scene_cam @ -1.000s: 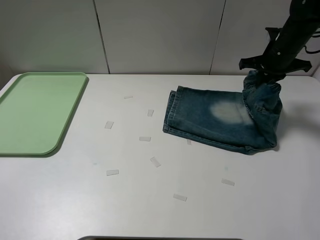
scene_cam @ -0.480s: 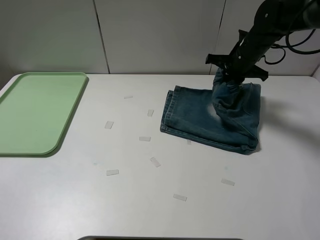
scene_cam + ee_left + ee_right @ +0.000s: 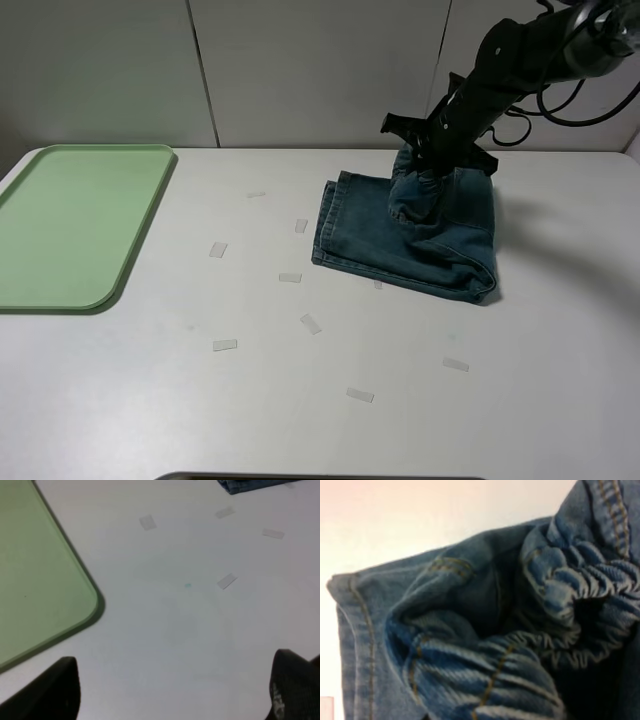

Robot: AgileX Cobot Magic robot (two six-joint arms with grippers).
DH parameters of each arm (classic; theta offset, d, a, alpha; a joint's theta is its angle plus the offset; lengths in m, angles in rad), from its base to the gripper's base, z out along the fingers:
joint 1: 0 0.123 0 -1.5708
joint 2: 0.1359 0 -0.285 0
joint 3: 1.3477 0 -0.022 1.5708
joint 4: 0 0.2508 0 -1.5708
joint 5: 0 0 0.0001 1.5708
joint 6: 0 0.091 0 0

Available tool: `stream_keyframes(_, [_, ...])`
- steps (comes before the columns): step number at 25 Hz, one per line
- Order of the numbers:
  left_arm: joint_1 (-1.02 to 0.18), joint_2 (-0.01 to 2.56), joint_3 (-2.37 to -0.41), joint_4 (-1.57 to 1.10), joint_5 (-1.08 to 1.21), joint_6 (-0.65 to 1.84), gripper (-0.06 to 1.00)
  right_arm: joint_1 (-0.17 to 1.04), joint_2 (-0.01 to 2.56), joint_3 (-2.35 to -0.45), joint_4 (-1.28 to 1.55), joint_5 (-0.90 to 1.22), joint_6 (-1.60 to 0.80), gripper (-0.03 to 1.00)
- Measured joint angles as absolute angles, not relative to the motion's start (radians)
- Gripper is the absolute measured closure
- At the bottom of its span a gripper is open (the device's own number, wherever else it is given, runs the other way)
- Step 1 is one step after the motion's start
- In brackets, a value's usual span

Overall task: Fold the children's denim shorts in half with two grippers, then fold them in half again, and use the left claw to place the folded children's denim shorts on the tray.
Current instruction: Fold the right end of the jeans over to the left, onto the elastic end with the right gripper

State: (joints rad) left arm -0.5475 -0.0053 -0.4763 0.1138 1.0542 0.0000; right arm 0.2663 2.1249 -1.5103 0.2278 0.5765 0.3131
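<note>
Pinching the gathered elastic waistband (image 3: 570,605) of the small washed blue-green denim shorts (image 3: 410,245) in my nearly closed right gripper (image 3: 428,168), I hold it bunched above the folded cloth on the white table (image 3: 300,400). My right wrist view shows ribbed puckers and tan stitching; my left gripper (image 3: 172,690) gapes wide, empty, near the smooth pale green round-cornered plastic tray (image 3: 35,570)

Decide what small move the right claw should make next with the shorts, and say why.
Probably carry the gathered waistband across to the leg hems and lower it there. The right claw is shut on it, lifted above the shorts, and the fold stops short of the hems.
</note>
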Motion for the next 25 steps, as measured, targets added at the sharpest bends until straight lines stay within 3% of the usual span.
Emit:
stream_keyframes(18, [-0.547,-0.005,-0.476,0.126,1.053,0.0,0.18,0.342,2.126,-1.51,0.217,0.606,0.263,0.9])
stream_keyframes(25, [-0.547,-0.005,-0.476,0.127,1.053,0.0,0.18,0.372,2.126,-1.51,0.103,0.719,0.26,0.9])
